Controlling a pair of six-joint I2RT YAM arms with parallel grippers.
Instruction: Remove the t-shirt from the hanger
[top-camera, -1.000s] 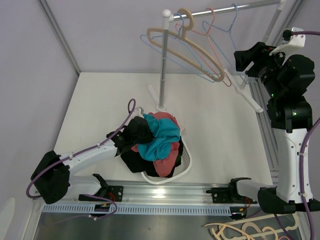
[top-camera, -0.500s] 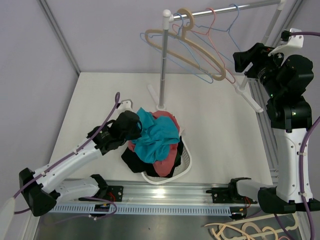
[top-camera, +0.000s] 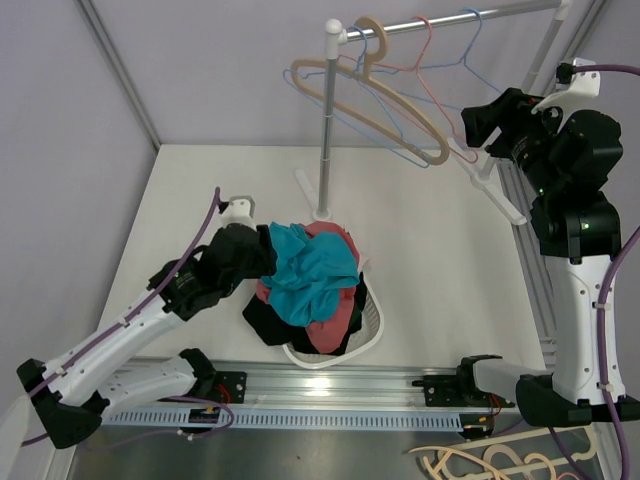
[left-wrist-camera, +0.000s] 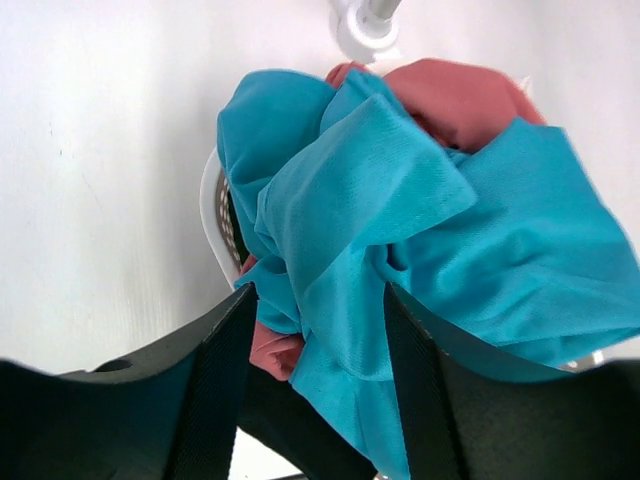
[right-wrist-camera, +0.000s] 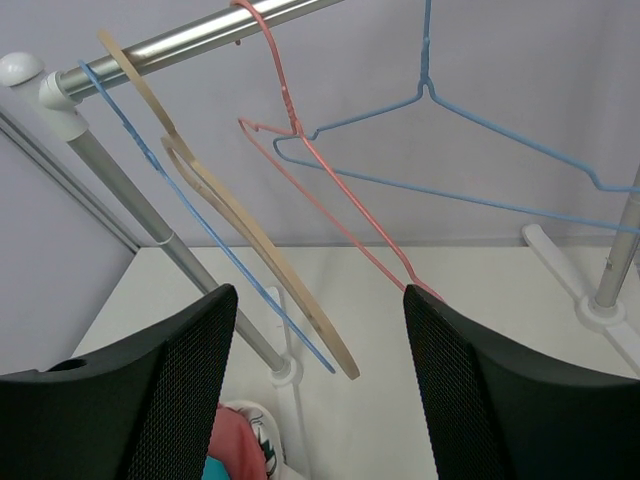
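Left claw (left-wrist-camera: 318, 300) gapes over crumpled teal t-shirt (left-wrist-camera: 400, 220) in white plastic basket (left-wrist-camera: 210, 195); right claw (right-wrist-camera: 318, 300) stands wide facing tan wooden hanger (right-wrist-camera: 335, 355).

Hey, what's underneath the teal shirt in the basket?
A red garment and a black one peek out beneath the teal shirt, heaped in the white basket. Anything deeper is covered.

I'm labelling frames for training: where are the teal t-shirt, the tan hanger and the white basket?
crumpled teal t-shirt (top-camera: 312, 272), top view, middle of the fabric.
thick tan hanger (top-camera: 436, 150), top view, lower end of its arm.
white mesh basket (top-camera: 372, 330), top view, right rim.
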